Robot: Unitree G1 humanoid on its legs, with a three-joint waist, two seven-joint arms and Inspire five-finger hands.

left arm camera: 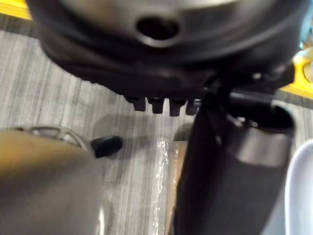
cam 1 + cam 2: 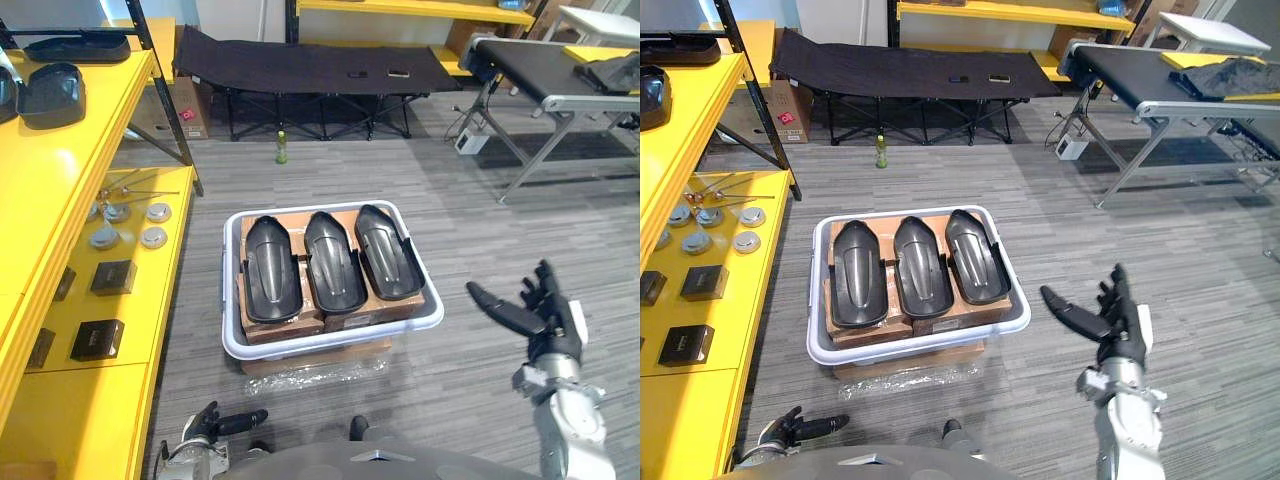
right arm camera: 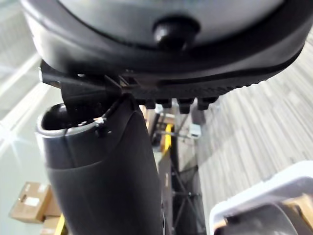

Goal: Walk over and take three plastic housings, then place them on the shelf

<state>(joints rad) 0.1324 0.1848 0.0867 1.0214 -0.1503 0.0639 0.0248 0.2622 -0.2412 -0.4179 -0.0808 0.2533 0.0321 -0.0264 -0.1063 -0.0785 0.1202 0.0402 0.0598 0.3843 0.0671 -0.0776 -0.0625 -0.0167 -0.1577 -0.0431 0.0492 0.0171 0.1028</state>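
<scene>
Three black plastic housings lie side by side on cardboard in a white bin (image 2: 232,345) on a cardboard box: left housing (image 2: 268,268), middle housing (image 2: 333,260), right housing (image 2: 387,250). My right hand (image 2: 535,310) is raised to the right of the bin, fingers straight and spread, holding nothing. My left hand (image 2: 212,424) hangs low near the bottom edge, in front of the bin's left corner, fingers relaxed and empty. The yellow shelf (image 2: 60,190) runs along the left, with more black housings (image 2: 50,93) on its upper level.
The lower yellow shelf level holds round metal parts (image 2: 128,223) and small black boxes (image 2: 113,277). A black cot (image 2: 310,65) and a green bottle (image 2: 282,147) stand behind the bin. A conveyor table (image 2: 560,85) is at the far right. Grey carpet surrounds the bin.
</scene>
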